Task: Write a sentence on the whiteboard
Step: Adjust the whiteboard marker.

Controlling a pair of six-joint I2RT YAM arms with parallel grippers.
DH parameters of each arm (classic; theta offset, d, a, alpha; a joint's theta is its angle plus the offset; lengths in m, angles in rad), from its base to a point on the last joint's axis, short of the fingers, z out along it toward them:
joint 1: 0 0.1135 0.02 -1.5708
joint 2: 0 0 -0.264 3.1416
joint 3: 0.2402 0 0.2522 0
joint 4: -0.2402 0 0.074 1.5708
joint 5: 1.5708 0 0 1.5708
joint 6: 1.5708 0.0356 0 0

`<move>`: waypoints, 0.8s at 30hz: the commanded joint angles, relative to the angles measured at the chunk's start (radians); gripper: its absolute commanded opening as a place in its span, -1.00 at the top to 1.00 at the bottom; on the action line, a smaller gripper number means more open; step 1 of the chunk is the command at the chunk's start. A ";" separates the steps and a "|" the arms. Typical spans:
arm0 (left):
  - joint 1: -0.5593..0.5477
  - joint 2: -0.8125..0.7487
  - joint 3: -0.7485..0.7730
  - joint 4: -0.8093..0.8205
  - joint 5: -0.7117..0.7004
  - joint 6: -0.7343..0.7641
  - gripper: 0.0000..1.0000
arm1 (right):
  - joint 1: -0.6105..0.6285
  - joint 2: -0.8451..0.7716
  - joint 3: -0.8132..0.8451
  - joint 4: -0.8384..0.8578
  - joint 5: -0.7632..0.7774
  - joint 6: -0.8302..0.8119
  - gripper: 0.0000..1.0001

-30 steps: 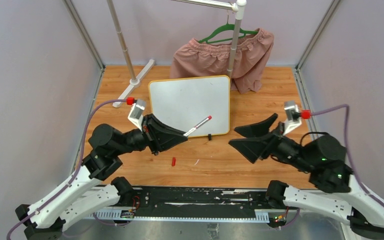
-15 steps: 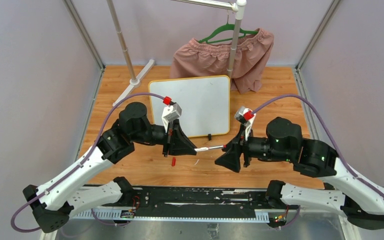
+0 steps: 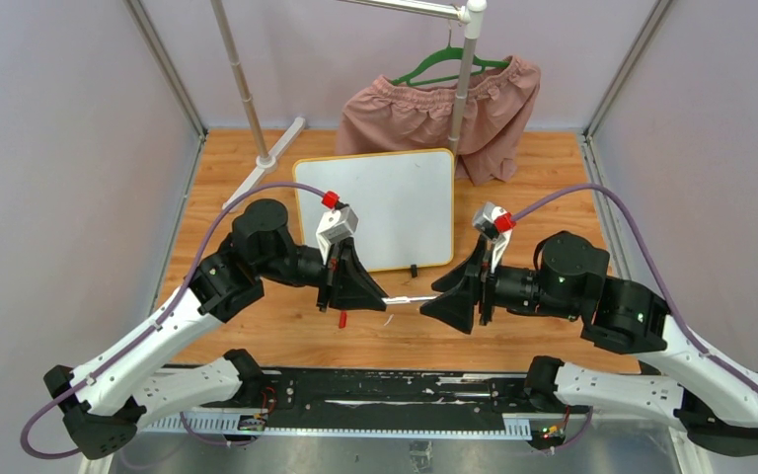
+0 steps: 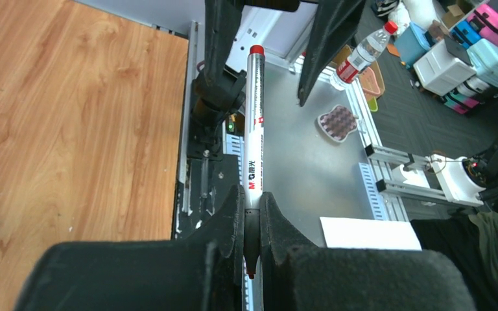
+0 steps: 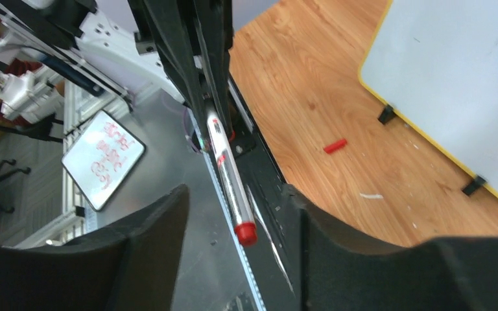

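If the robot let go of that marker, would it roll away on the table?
Probably, yes. The marker is a smooth round tube, so on the flat wooden table it would likely roll. It also looks stiff and fairly light: it sticks straight out of the left fingers, pinched at one end only, without drooping.

Top view: left gripper (image 3: pixel 375 294) and its wrist camera cover the whiteboard (image 3: pixel 385 197) corner at 7 o'clock. One clip foot (image 3: pixel 414 270) shows, the other is hidden behind the gripper. The marker (image 3: pixel 410 297) has its gripped end lost inside the left gripper. Left wrist view: whiteboard is only a yellow sliver cut by the 9 o'clock edge. Right wrist view: whiteboard cropped at 1 o'clock. Small board (image 5: pixel 102 159) at 9 o'clock has red writing, too small to read.
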 commanded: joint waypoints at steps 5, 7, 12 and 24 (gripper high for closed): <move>-0.004 -0.013 0.017 0.079 0.015 -0.056 1.00 | 0.006 0.051 -0.070 0.248 -0.072 0.085 0.02; -0.004 -0.013 0.012 0.079 0.012 -0.059 1.00 | 0.006 0.055 -0.086 0.282 -0.078 0.104 0.06; -0.004 -0.025 -0.002 0.101 0.006 -0.078 1.00 | 0.006 0.066 -0.110 0.326 -0.086 0.132 0.14; -0.004 -0.027 -0.017 0.124 0.002 -0.093 1.00 | 0.006 0.049 -0.150 0.396 -0.040 0.155 0.20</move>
